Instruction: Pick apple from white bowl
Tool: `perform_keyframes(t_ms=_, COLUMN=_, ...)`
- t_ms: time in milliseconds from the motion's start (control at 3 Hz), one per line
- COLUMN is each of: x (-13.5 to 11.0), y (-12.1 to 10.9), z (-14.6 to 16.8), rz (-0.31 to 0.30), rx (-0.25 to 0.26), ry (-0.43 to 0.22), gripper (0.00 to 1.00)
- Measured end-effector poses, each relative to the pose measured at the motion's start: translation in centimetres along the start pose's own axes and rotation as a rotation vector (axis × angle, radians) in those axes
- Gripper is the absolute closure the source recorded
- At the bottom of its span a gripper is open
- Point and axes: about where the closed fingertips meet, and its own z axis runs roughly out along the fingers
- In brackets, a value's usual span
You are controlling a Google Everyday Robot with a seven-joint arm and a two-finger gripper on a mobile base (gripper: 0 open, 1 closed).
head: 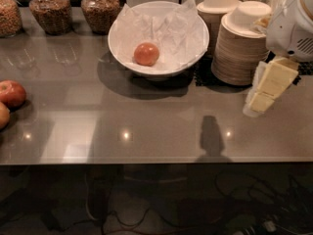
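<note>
One apple (pixel 146 54) sits in the white bowl (pixel 161 71), left of centre. Gripper (pixel 257 105) hangs over the table (pixel 146 114) at right, beside stacked bowls (pixel 237 58), empty; open or closed, can't tell.

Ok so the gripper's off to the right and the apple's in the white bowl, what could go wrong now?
The gripper hangs at the right, beside the stacked paper bowls, which stand between it and the white bowl; a straight sweep could topple them. The apple rests on crumpled paper, so it might roll or the paper get pinched with it.
</note>
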Motion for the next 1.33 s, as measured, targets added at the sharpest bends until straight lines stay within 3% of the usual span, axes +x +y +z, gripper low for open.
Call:
perform_keyframes(t_ms=667, x=-6.0, y=-7.1, z=4.6, rz=-0.034, rx=0.112, ry=-0.156, gripper=0.00)
perform_keyframes(t_ms=1333, x=-13.4, y=-12.5, z=9.9, rz=-0.030, rx=0.127, ry=-0.200, gripper=0.00)
